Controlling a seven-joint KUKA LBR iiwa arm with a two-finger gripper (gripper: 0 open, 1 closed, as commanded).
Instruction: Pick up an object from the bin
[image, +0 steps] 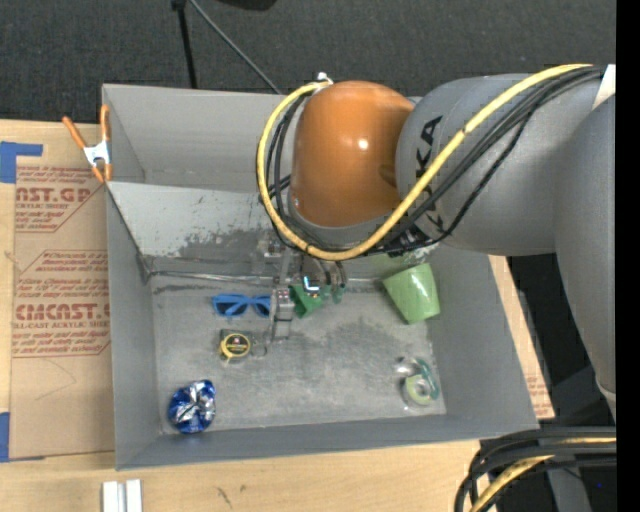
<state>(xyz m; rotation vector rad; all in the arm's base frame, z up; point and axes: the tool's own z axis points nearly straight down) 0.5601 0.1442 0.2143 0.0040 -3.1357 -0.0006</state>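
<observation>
Your gripper sits low mid-bin, likely down for grab. Small green piece touching it, blue glasses just beside. Clenched or released: cannot tell, orange cover hides it. Green cup apart.

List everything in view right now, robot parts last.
bin: one, grey metal, mid-frame
sunglasses: one pair, blue, left of gripper
small round thing: one, yellow and black, below the sunglasses
crumpled wrapper: one, blue and white, near-left corner
cup: one, light green, right side
ring-shaped thing: one, whitish green, near-right corner
small green thing: one, at the gripper, partly hidden
gripper: one, metal, bin centre
arm: one, grey, orange cover, from right
</observation>
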